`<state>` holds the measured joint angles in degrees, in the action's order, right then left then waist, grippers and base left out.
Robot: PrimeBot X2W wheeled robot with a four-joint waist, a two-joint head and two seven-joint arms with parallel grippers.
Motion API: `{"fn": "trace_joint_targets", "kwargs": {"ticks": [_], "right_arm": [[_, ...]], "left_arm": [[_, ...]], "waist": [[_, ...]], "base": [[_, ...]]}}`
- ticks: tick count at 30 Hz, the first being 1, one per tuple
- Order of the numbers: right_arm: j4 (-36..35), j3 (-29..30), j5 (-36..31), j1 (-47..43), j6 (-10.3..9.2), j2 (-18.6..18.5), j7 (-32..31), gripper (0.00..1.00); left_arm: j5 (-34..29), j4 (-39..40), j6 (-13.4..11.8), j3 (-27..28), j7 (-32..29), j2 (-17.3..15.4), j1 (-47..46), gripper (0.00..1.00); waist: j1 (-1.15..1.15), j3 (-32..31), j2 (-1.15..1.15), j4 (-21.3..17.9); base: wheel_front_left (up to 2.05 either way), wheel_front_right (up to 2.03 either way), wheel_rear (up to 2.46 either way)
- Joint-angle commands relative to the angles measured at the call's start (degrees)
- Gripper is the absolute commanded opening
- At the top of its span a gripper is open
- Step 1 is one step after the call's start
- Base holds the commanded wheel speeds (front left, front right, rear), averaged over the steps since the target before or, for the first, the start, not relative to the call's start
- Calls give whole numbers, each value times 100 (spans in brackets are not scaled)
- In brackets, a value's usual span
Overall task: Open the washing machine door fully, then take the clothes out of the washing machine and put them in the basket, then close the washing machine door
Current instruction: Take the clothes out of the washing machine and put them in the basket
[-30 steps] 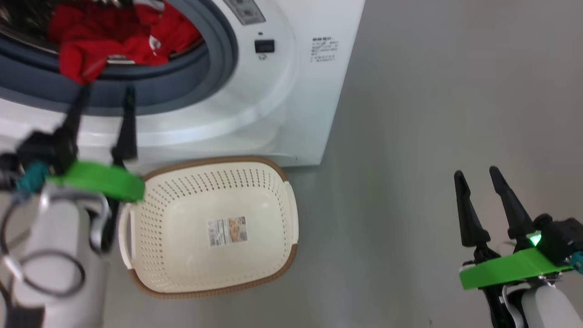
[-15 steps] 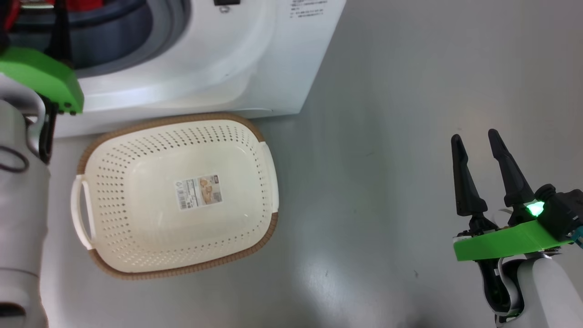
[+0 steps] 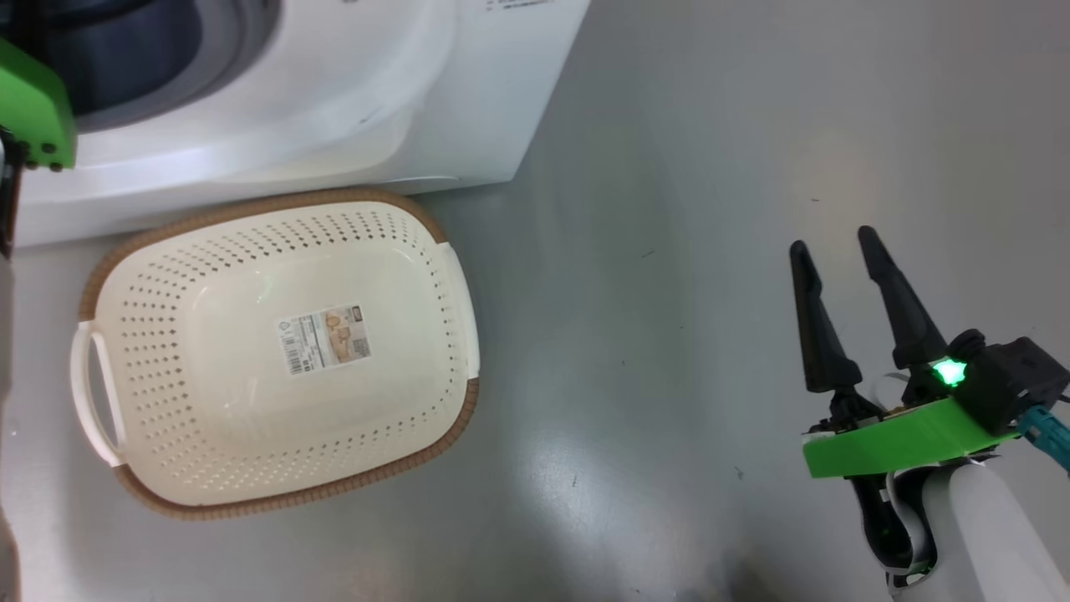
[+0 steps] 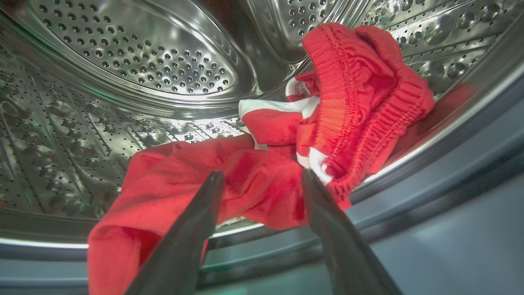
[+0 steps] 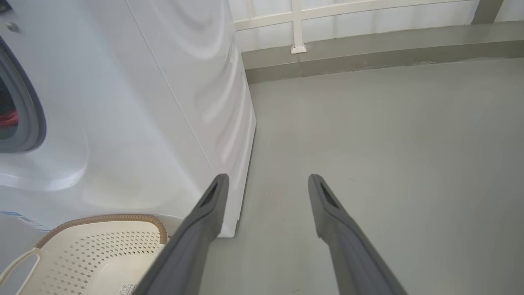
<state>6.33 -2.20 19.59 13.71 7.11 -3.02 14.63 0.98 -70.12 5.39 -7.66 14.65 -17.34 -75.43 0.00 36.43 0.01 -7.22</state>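
Both sets of fingers [image 4: 188, 237] gape empty; the left gripper [image 4: 262, 174] straddles the clothes [image 4: 360, 102] at the drum lip [image 4: 434, 141], seemingly without contact. A shallow pinch could drop fabric short of the basket [image 3: 251, 205].

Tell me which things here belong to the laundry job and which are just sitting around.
Part of the job:
washing machine
red clothes, lying in the steel drum
basket, no clothes in it yet
left claw, open at the clothes
right claw, open, holding nothing

Just there:
label sticker inside the basket
grey floor
white wall rail
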Motion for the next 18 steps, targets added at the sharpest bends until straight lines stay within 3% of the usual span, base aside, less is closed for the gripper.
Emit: {"fn": "trace_joint_targets", "kwargs": {"ticks": [1, 8, 9, 10, 12, 14, 15, 18], "right_arm": [[-135, -169, -38, 4, 37, 7, 37, 100], [-164, -339, -9, 3, 37, 10, 37, 100], [-169, -348, -5, -3, 37, 11, 37, 100], [-176, -352, -2, -8, 37, 11, 37, 100], [-190, -348, 1, -15, 37, 12, 37, 100], [-194, -340, -1, -18, 37, 12, 37, 100], [-195, -337, 0, -19, 37, 12, 37, 100], [-199, -327, 1, -12, 37, 13, 37, 100]], "left_arm": [[-23, 63, -66, 30, 32, -373, -99, 100], [-25, -164, -197, -30, 34, -549, -170, 99], [-9, -191, -204, -25, 34, -569, -172, 84], [-5, -216, -202, -35, 33, -586, -172, 50], [2, -251, -202, -57, 33, -607, -182, 37], [14, -276, -215, -74, 33, -613, -186, 9], [20, -283, -221, -82, 33, -616, -186, 0], [55, -260, -231, -94, 34, -601, -162, 0]], "waist": [[0, 32, -1, -65], [0, 78, -1, -225], [0, 82, -1, -239], [0, 88, -1, -249], [0, 97, -1, -261], [0, 94, -1, -259], [0, 90, -1, -256], [0, 61, -1, -237]], "base": [[0, 0, 0], [0, 0, 0], [0, 0, 0], [0, 0, 0], [0, 0, 0], [0, 0, 0], [0, 0, 0], [0, 0, 0]]}}
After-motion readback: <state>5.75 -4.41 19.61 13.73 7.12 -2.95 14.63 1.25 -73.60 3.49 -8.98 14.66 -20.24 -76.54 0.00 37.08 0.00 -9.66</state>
